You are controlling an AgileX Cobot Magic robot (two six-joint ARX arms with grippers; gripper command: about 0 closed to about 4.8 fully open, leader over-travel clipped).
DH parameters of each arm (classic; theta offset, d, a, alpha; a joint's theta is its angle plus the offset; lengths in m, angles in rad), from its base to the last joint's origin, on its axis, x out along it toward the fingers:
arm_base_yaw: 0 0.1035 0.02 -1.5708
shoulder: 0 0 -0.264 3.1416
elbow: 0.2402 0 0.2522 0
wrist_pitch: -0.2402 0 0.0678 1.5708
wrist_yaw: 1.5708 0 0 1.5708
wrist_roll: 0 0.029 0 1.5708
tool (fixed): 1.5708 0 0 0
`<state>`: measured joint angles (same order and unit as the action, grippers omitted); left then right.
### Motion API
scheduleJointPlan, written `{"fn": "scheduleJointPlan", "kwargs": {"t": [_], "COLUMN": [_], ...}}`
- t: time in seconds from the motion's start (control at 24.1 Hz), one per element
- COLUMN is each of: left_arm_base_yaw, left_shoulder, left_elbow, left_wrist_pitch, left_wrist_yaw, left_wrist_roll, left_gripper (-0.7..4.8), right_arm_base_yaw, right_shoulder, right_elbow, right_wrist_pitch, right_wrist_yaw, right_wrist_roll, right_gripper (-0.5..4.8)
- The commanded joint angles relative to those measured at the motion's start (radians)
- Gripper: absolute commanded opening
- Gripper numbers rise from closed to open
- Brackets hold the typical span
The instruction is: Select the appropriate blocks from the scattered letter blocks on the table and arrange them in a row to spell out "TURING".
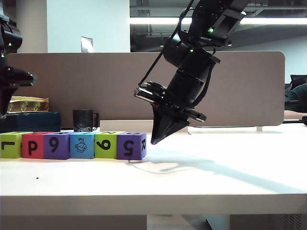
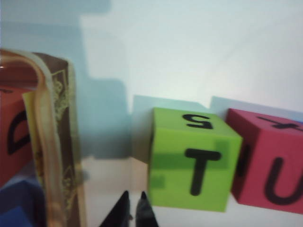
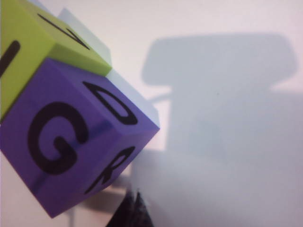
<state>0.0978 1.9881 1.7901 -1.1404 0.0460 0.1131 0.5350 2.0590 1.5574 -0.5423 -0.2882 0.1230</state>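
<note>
Six letter blocks (image 1: 72,145) stand in one touching row on the white table (image 1: 201,172), and I read both claws as pinched shut with nothing between the tips. My right gripper (image 1: 156,140) hangs tip-down just beside the row's end, close to the purple block (image 1: 131,145) but not touching it. On my right wrist camera those closed fingertips (image 3: 133,210) sit just off that purple block's (image 3: 71,151) lower corner, with its G, D and R faces in view and a lime block (image 3: 33,47) pressed against its far side. Beyond the right claw lies bare tabletop crossed only by the arm's shadow, so that side offers plenty of room.

My left gripper (image 2: 134,212) shows only as two dark tips held together. Just past them sits the lime T block (image 2: 194,158), a red U block (image 2: 270,161) flush against its far face. On the other side a gold-trimmed box (image 2: 52,142) stands close, leaving a narrow white lane between box and T block.

Farther back, past the row, a black mug (image 1: 84,120) stands before the grey-brown divider panel (image 1: 120,81).
</note>
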Motion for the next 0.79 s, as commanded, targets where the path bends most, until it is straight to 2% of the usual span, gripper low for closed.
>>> {"fn": "scheduleJointPlan", "kwargs": {"t": [0.04, 0.17, 0.25, 0.5, 0.79], "left_arm_base_yaw": [0.007, 0.019, 0.027, 0.034, 0.032], "left_shoulder": [0.001, 0.008, 0.021, 0.068, 0.109], "left_elbow": [0.002, 0.002, 0.001, -0.003, -0.003], "left_wrist_pitch": [0.026, 0.048, 0.058, 0.054, 0.051], "left_wrist_yaw": [-0.054, -0.053, -0.052, -0.038, 0.075], "left_wrist_roll": [0.01, 0.007, 0.006, 0.006, 0.006], "left_gripper": [0.18, 0.14, -0.06, -0.06, -0.06], "right_arm_base_yaw": [0.001, 0.001, 0.001, 0.0, 0.0], "right_shoulder": [-0.008, -0.008, -0.008, -0.008, -0.008], "right_elbow": [0.005, 0.005, 0.005, 0.005, 0.005], "right_wrist_pitch": [0.0, 0.001, 0.001, 0.001, 0.0], "right_wrist_yaw": [-0.002, -0.002, -0.002, -0.002, -0.002], "right_wrist_roll": [0.0, 0.0, 0.0, 0.0, 0.0], "right_gripper": [-0.01, -0.01, -0.01, -0.01, -0.01]}}
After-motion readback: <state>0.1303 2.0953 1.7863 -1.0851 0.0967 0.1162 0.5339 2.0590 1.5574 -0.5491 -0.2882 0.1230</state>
